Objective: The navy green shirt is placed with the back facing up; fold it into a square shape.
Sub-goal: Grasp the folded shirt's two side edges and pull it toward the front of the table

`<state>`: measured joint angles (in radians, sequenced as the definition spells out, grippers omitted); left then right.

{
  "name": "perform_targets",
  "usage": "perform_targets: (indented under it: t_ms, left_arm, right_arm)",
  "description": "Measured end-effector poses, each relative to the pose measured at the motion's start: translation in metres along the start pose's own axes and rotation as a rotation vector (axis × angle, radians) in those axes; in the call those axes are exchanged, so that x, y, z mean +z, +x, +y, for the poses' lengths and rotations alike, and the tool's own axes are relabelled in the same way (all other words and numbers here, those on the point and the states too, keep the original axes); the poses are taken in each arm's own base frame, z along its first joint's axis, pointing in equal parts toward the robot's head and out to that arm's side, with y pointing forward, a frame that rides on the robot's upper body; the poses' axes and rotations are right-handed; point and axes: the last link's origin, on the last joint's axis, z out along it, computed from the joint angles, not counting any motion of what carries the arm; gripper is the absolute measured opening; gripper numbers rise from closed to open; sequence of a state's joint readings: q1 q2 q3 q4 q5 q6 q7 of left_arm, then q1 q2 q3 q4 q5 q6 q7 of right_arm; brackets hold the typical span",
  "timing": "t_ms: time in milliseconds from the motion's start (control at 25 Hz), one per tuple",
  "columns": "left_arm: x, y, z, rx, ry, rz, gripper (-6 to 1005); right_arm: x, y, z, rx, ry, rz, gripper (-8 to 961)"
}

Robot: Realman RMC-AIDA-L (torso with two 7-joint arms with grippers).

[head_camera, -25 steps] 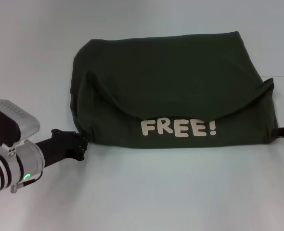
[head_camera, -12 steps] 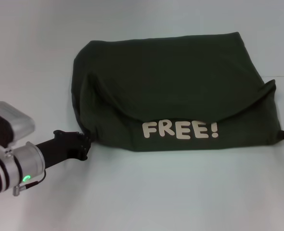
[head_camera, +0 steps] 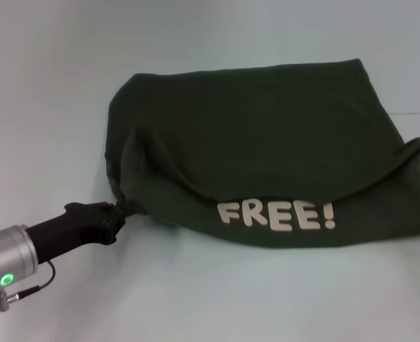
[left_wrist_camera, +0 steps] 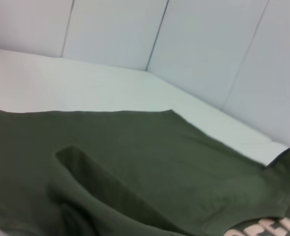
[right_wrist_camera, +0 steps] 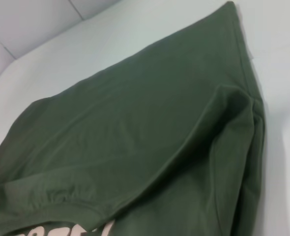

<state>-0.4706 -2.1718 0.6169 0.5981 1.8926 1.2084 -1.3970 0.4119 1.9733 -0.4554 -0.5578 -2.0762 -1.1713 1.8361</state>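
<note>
Navy green shirt lies folded on the white counter, near flap turned up; only the head view shows the full "FREE!" lettering. Left end effector pinches the shirt's near-left corner; right end effector shut.

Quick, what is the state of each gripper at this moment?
Left gripper: shut on the near left corner of the navy green shirt.
Right gripper: shut.
</note>
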Motion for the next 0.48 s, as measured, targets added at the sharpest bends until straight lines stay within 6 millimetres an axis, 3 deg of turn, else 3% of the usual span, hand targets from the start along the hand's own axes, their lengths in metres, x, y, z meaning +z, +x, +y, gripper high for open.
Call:
perform_targets:
  t_ms: [480]
  left_arm:
    - [-0.042,-0.016,0.02,-0.124,-0.152,-0.009,-2]
  right_arm:
    - [-0.066,0.044,-0.008,0.007,-0.096,-0.058,14]
